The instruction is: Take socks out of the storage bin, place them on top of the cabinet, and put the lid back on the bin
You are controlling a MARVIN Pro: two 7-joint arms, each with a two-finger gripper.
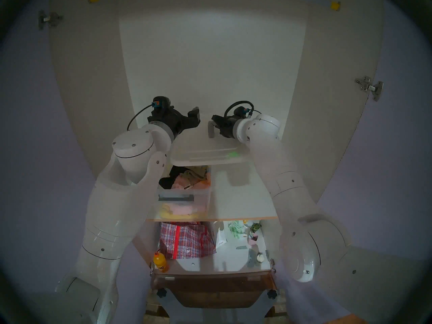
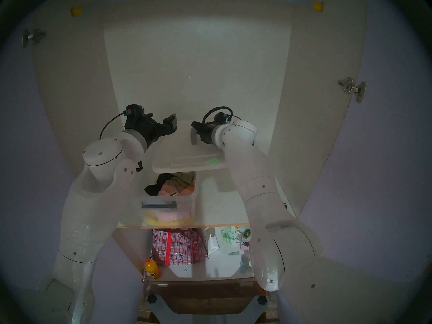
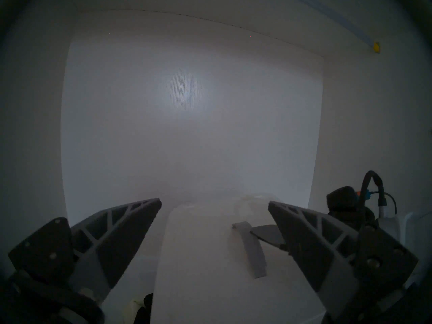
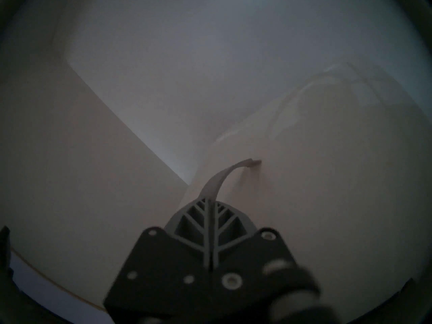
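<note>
My right gripper (image 1: pixel 216 123) (image 4: pixel 210 204) is shut on the grey arched handle (image 1: pixel 211 129) (image 4: pixel 219 178) of the milky-white lid (image 1: pixel 205 152) (image 2: pixel 187 157). It holds the lid tilted above the back of the clear storage bin (image 1: pixel 207 199) (image 2: pixel 190 206). My left gripper (image 1: pixel 190 122) (image 3: pixel 214 203) is open and empty, just left of the handle (image 3: pixel 252 251), over the lid's left part (image 3: pixel 198 258). The bin stands on the cabinet's white shelf (image 1: pixel 245 199) and holds a black garment (image 1: pixel 167 182), pink and tan cloths. No navy socks show.
White cabinet walls close in left, right and behind, with a silver hinge (image 1: pixel 369 87) on the right door. Below the shelf's wood edge (image 1: pixel 210 219) lie a plaid bag (image 1: pixel 187 239), an orange bottle (image 1: pixel 160 261) and small items (image 1: pixel 252 237).
</note>
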